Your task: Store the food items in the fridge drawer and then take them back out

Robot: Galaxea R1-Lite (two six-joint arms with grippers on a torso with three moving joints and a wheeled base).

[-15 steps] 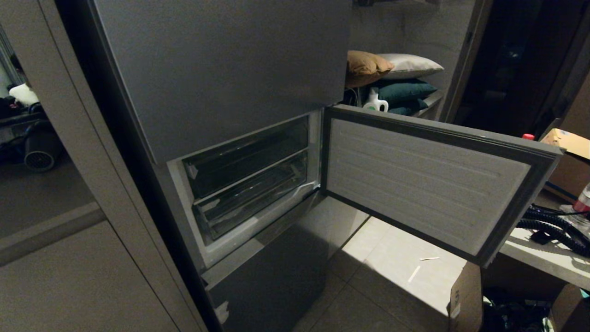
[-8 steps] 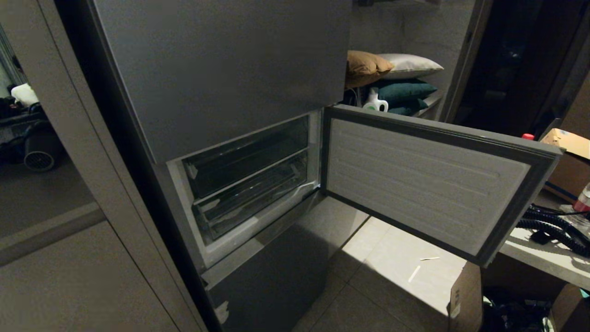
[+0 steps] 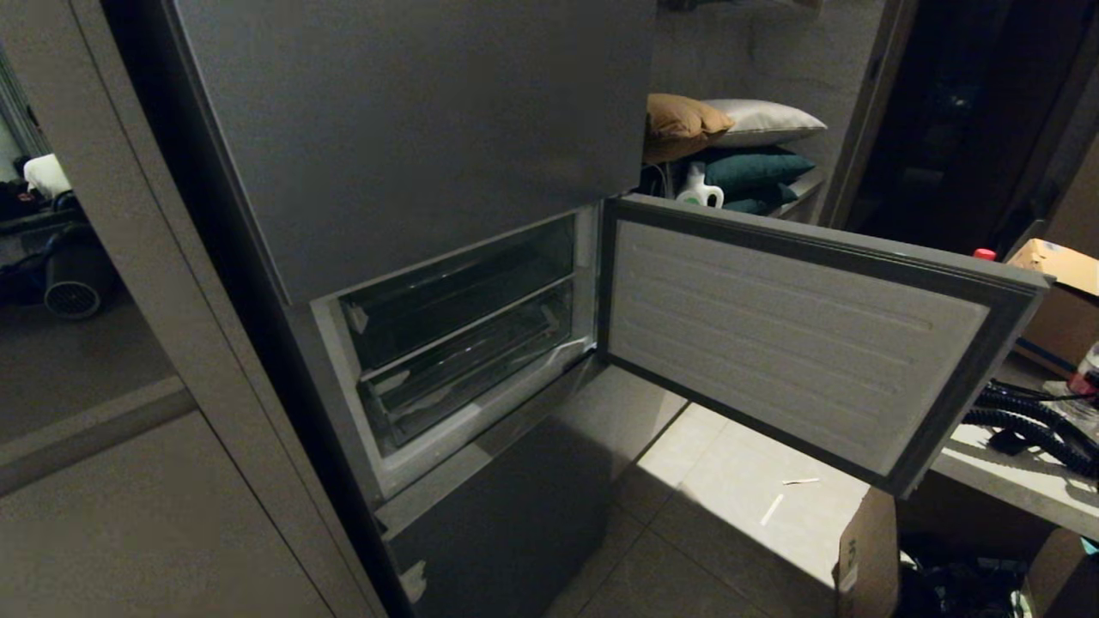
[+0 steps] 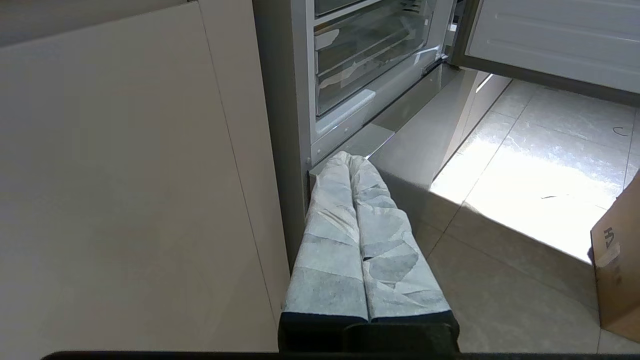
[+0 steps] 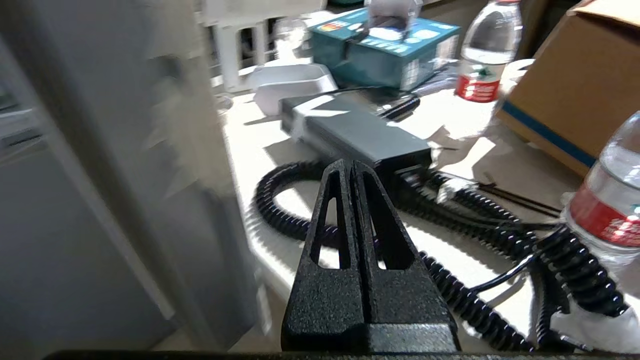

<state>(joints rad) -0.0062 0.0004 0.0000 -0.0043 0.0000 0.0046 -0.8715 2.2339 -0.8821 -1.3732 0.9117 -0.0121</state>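
In the head view, the fridge point(image 3: 412, 137) is seen with its middle door point(image 3: 798, 335) swung wide to the right, and the fridge drawer point(image 3: 468, 365) is exposed in the open compartment, pushed in beneath a second clear drawer point(image 3: 459, 296); nothing can be made out inside either through the dark ribbed plastic, and no food items are seen here. Pillows point(image 3: 730, 137) are stacked on a shelf behind the door, and neither arm is shown. In the left wrist view, the left gripper point(image 4: 350, 156) is seen low by the fridge's bottom corner, its cloth-wrapped fingers point(image 4: 330, 240) pressed together on nothing; the same drawer point(image 4: 372, 47) is caught brighter here, and still no contents can be told. A cardboard box point(image 4: 617, 270) stands on the tiled floor point(image 4: 525, 170). In the right wrist view, what the other views hardly show is given: the right gripper point(image 5: 350, 164), its black fingers point(image 5: 387, 235) closed and empty, is held above a table point(image 5: 250, 145) just beside the open door's edge. A coiled black cable point(image 5: 480, 220), a grey adapter point(image 5: 355, 132), a teal box point(image 5: 385, 47) and two water bottles point(image 5: 487, 50) are spread across it.
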